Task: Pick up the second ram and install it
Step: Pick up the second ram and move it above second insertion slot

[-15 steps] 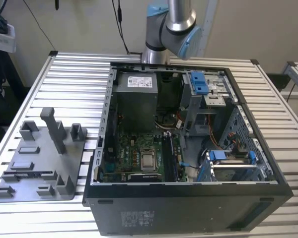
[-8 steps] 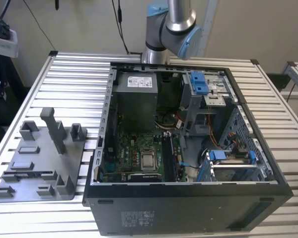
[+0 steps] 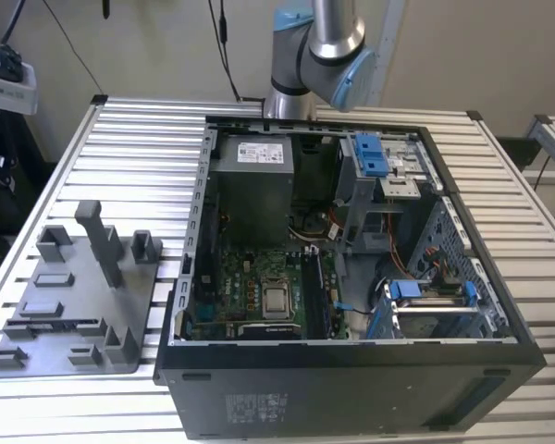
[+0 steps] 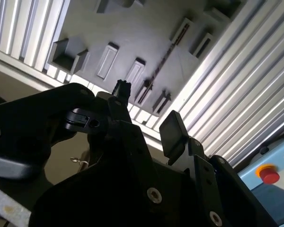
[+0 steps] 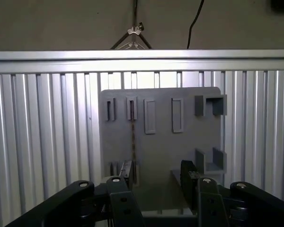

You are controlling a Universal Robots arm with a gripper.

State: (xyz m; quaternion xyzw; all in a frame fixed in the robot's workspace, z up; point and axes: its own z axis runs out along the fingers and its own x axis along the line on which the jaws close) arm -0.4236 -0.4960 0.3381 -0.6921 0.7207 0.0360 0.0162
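Note:
The second ram (image 5: 133, 142) is a thin dark stick standing on edge in slots of the gray holder plate (image 5: 180, 146). In the second wrist view the ram (image 4: 162, 61) runs diagonally across the plate (image 4: 132, 33). In the exterior view it is a dark strip (image 3: 60, 325) near the plate's front. My gripper (image 5: 156, 176) hangs well above the plate, open, with nothing between its black fingers (image 5: 187, 172). The second wrist view also has the gripper (image 4: 146, 111) open and empty.
An open computer case (image 3: 351, 388) lies on the slatted aluminium table (image 3: 139, 148), to the exterior view's right of the plate (image 3: 120, 305). Its motherboard carries a silver processor (image 3: 277, 299). The arm (image 3: 319, 46) rises behind the case. Upright posts (image 3: 100, 236) stand on the plate.

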